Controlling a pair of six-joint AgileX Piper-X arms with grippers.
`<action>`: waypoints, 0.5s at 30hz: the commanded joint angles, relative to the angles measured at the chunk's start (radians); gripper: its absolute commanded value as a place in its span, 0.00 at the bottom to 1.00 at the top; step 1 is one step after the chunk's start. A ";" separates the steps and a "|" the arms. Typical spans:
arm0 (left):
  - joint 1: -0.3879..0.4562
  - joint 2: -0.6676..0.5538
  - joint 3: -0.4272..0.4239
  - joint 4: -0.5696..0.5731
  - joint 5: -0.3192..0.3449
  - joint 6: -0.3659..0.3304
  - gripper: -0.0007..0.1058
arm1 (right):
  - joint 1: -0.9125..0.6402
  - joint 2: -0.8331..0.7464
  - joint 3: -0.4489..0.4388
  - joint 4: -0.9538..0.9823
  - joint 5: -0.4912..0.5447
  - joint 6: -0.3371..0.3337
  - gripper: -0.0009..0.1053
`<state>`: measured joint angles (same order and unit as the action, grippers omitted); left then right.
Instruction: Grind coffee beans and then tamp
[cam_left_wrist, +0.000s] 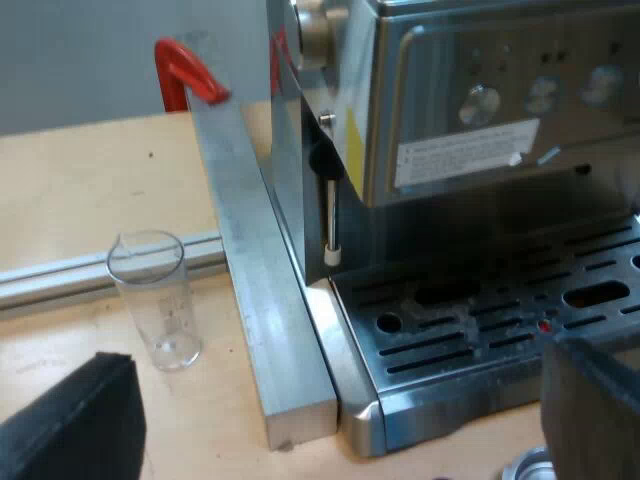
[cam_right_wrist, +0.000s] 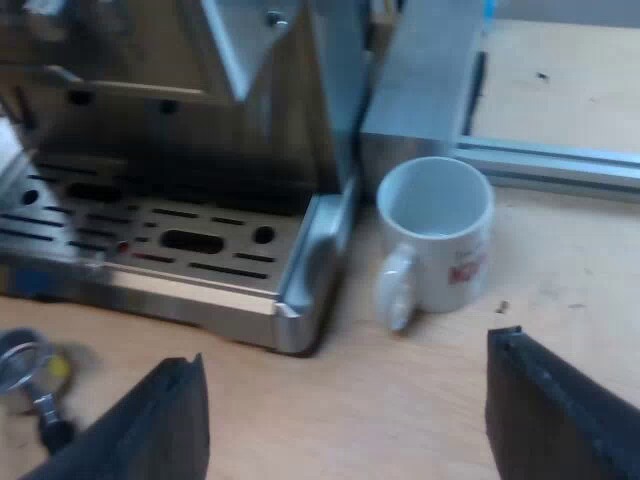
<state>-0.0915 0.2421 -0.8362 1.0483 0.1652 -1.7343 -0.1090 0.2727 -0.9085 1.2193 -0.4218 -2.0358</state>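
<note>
The left gripper (cam_left_wrist: 335, 400), fingers spread and empty, hangs over the wooden table (cam_left_wrist: 70, 190) before the espresso machine (cam_left_wrist: 480, 120), with a measuring glass (cam_left_wrist: 155, 300) standing upright near a metal bar (cam_left_wrist: 250, 280) alongside it. The right gripper (cam_right_wrist: 345, 350), also spread and empty, is near the metal holder (cam_right_wrist: 22, 362), which lies loose before the drip tray (cam_right_wrist: 200, 290). Beyond stands a white mug (cam_right_wrist: 440, 235).

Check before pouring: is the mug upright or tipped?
Upright: the mug stands on its base beside the espresso machine, open mouth facing up.
</note>
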 joint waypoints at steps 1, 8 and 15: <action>0.001 -0.066 0.033 0.029 0.010 0.016 0.77 | -0.003 -0.061 0.007 0.033 -0.035 -0.003 0.58; 0.001 -0.212 0.105 0.095 0.011 0.016 0.77 | -0.003 -0.217 0.060 0.081 -0.027 0.034 0.58; 0.001 -0.343 0.123 0.153 0.011 0.034 0.77 | -0.003 -0.322 0.108 0.129 -0.048 0.104 0.58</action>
<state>-0.0915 -0.0097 -0.7144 1.1975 0.1787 -1.7061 -0.1090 -0.0138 -0.7982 1.3462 -0.4548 -1.9302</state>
